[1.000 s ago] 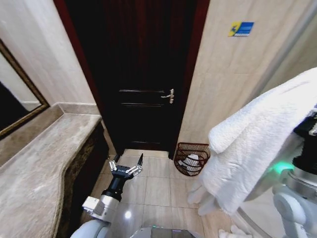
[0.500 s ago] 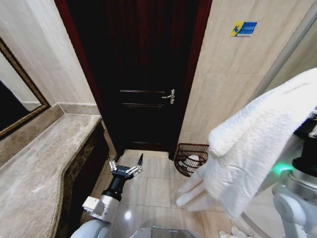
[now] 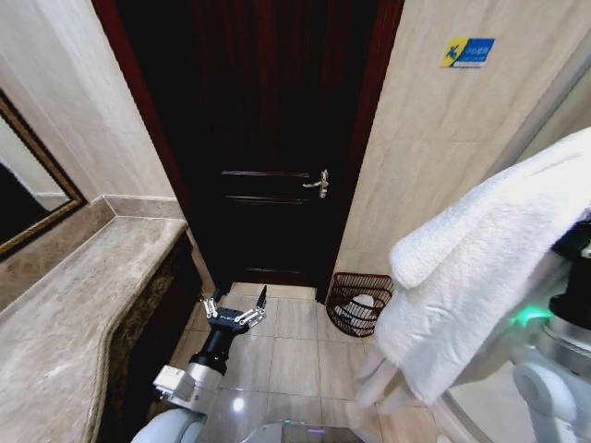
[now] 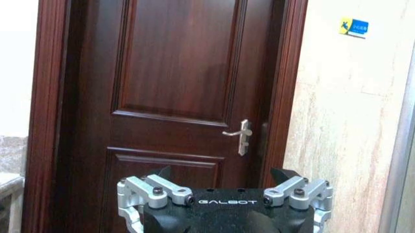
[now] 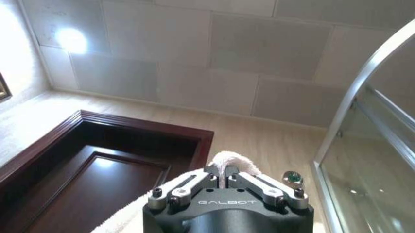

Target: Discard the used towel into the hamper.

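The used towel point(image 3: 480, 268), thick and white, hangs in a big fold at the right of the head view, its lower end dangling above the floor. My right gripper point(image 5: 226, 175) is shut on a bunch of the towel point(image 5: 228, 159), held up well below the ceiling. The hamper point(image 3: 360, 303), a small dark wire basket with something white inside, stands on the floor against the wall beside the door, below and left of the towel. My left gripper point(image 3: 234, 305) is open and empty, low over the floor tiles and pointing at the door; its open fingers point(image 4: 159, 187) are well short of the door handle.
A dark wooden door point(image 3: 268, 138) is closed straight ahead. A marble counter point(image 3: 74, 314) with a framed mirror point(image 3: 28, 203) runs along the left. A glass shower frame point(image 5: 363, 121) is at the right. Tiled floor point(image 3: 295, 355) lies open between counter and hamper.
The head view has shifted a little. The towel's dangling lower end has swung left and then back to the right. The left arm has kept its pose.
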### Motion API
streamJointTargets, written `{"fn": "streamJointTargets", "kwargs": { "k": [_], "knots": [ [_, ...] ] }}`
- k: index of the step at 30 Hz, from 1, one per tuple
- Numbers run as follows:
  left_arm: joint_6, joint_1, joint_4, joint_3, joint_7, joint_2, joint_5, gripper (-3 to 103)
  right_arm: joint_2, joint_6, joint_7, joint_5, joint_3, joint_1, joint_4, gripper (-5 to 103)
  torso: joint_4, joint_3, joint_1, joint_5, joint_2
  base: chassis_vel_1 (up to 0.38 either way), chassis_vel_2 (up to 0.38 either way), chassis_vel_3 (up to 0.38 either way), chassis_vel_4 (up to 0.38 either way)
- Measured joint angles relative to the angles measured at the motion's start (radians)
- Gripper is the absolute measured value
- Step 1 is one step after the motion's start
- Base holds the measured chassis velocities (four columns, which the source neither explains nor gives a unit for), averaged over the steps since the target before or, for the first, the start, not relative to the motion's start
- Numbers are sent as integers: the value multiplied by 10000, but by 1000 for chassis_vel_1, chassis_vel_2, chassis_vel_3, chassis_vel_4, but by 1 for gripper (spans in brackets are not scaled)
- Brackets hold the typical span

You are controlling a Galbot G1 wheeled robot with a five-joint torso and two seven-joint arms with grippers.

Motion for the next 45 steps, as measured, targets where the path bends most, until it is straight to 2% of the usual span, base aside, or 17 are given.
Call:
{"fn": "streamJointTargets", "kwargs": {
  "k": [32,39,45],
  "knots": [
    [0,-1,0,0,0,0,0,100,-184,-104,264,69,-97,108,0,4,3,2,7,1,-3,-121,116,118,-117],
    [0,0,0,0,0,0,0,100,-973,-615,392,455,-87,1114,1,4,0,-1,-5,-1,0,-4,8,5,-15],
    [0,0,0,-1,0,-1,0,100,-1632,-759,414,750,-152,2088,-523,4,1,-1,-4,2,1,0,0,0,0]
  ]
}}
